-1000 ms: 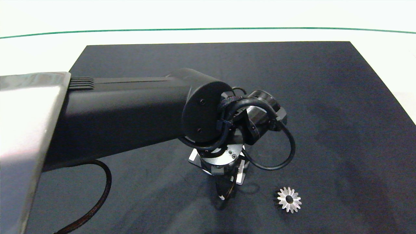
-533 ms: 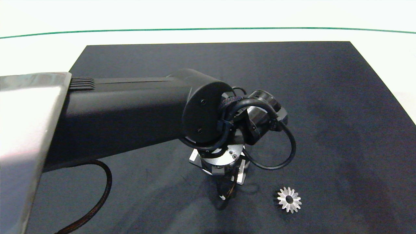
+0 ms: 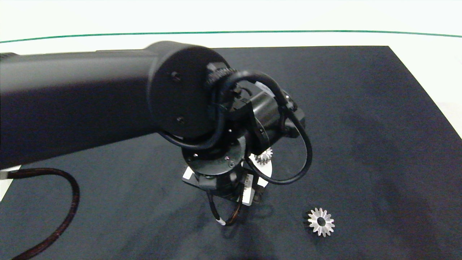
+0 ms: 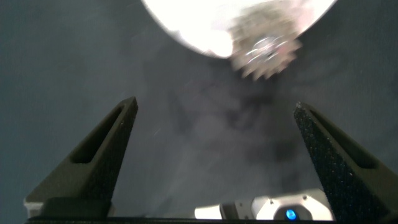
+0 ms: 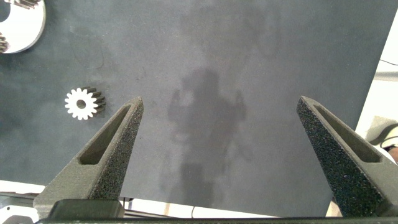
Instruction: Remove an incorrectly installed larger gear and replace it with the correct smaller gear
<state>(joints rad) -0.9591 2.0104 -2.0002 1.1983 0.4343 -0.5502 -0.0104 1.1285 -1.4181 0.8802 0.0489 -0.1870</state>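
The larger gear [image 3: 320,222], star-like with long teeth, lies flat on the dark mat at the front right and also shows as the larger gear [image 5: 83,103] in the right wrist view. A smaller gear [image 3: 264,156] with short teeth sits on a white round plate [image 3: 266,170] just beside my left wrist [image 3: 216,169]. In the left wrist view my left gripper [image 4: 214,106] hangs open and empty above the mat, short of the plate [image 4: 186,18] and the smaller gear [image 4: 264,53]. My right gripper [image 5: 219,101] is open and empty, high over the mat, outside the head view.
The dark mat [image 3: 361,108] covers most of the white table [image 3: 426,39], with a green line along the back. My left arm's cable [image 3: 68,202] trails over the mat's front left. The plate [image 5: 22,28] shows at the right wrist view's corner.
My left arm has risen and swung left and back, uncovering the white plate and the small gear on it. The larger gear has not moved.
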